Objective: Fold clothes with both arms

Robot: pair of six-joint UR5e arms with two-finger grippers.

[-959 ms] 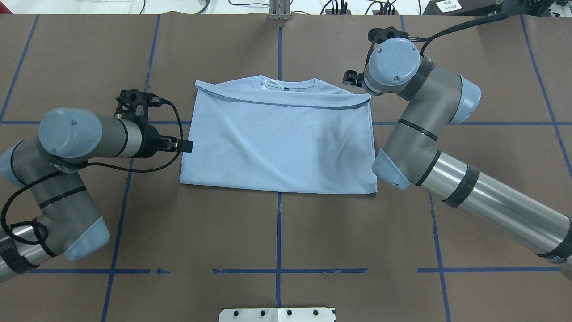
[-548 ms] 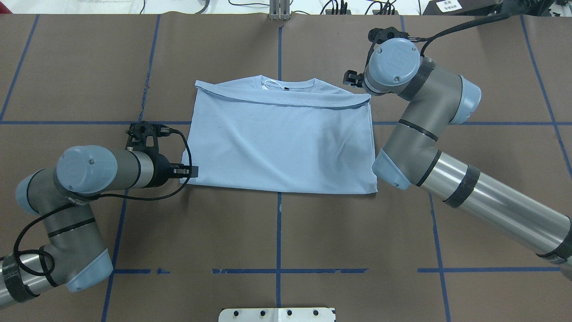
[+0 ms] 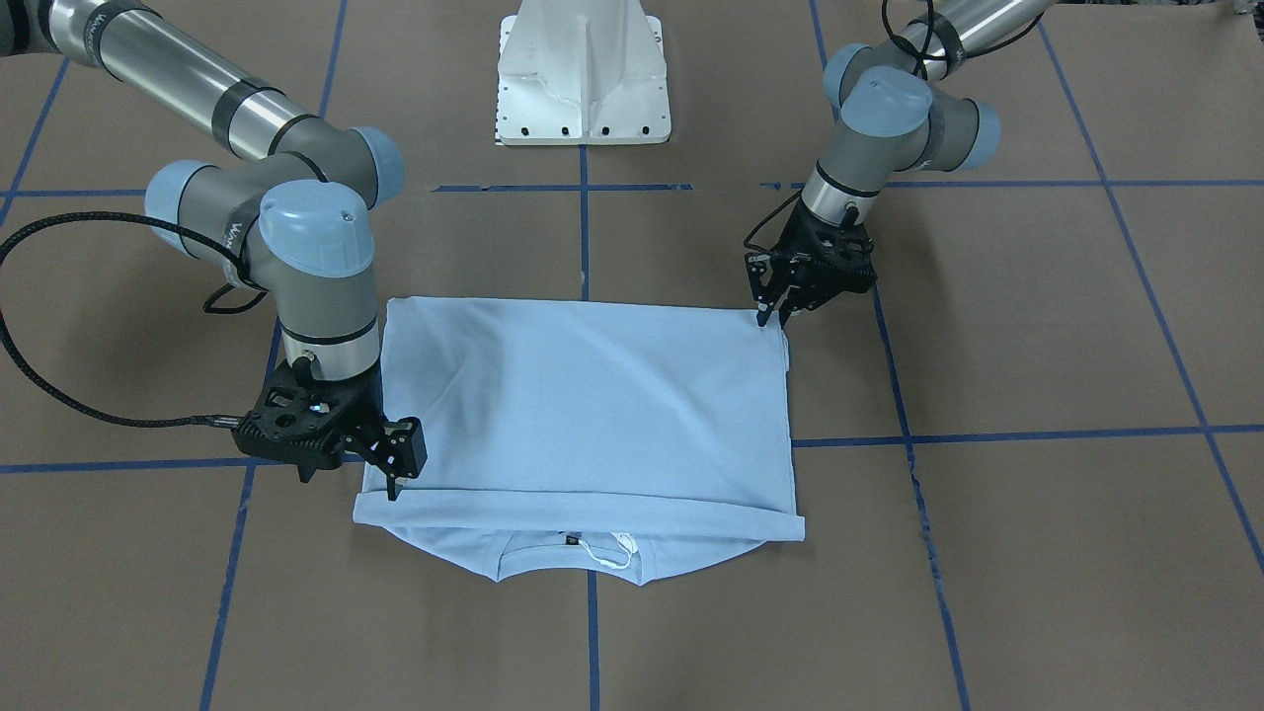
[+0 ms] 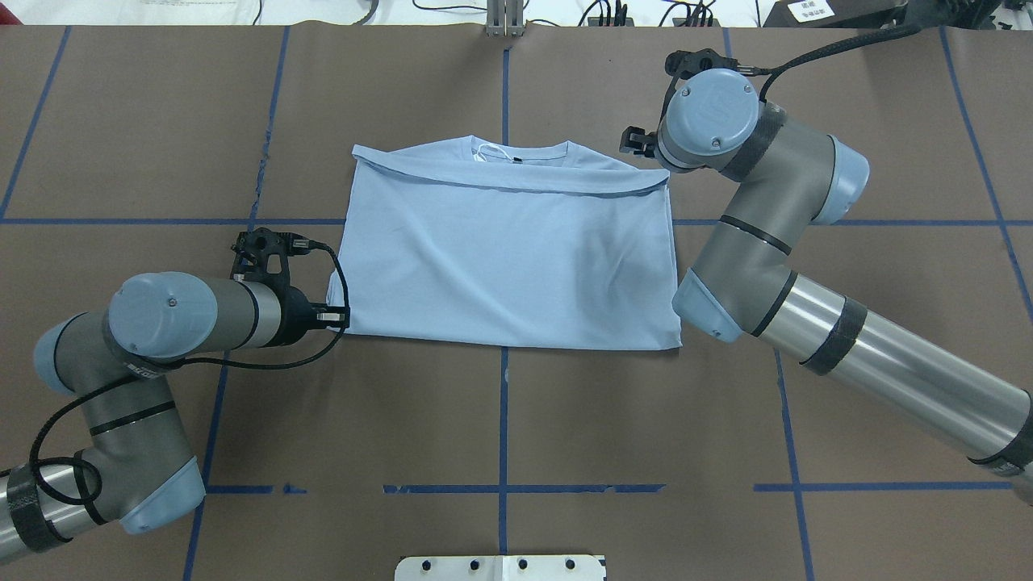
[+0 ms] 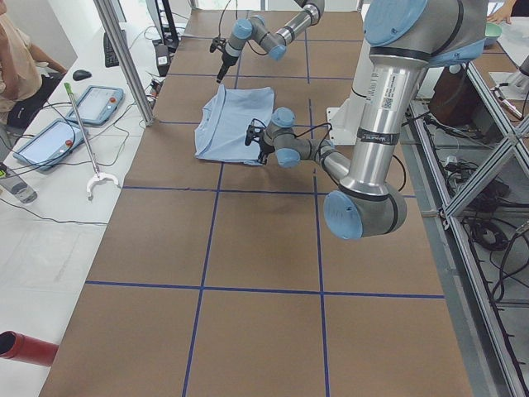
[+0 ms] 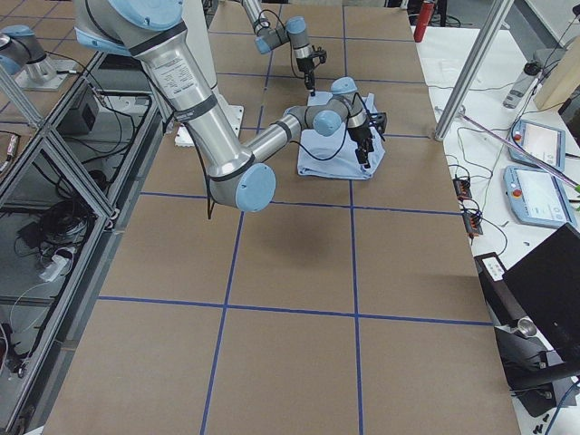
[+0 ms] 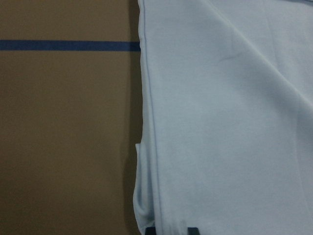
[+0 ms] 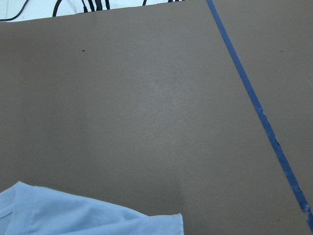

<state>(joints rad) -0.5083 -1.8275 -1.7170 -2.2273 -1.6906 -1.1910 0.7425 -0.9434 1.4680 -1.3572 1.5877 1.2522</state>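
Light blue T-shirt (image 4: 508, 266) lies folded flat on the brown tabletop (image 4: 500, 420) between the 2 end effectors, with its collar, dark neck label (image 3: 572, 540) and white hang tag (image 3: 612, 553) showing past the folded-over edge. The left end effector (image 3: 772, 318) points down with its tips at the shirt corner farthest from the collar, fingers close together; whether they pinch the cloth cannot be told. The right end effector (image 3: 398, 469) hangs at the diagonally opposite corner by the folded edge, fingers apart, holding nothing.
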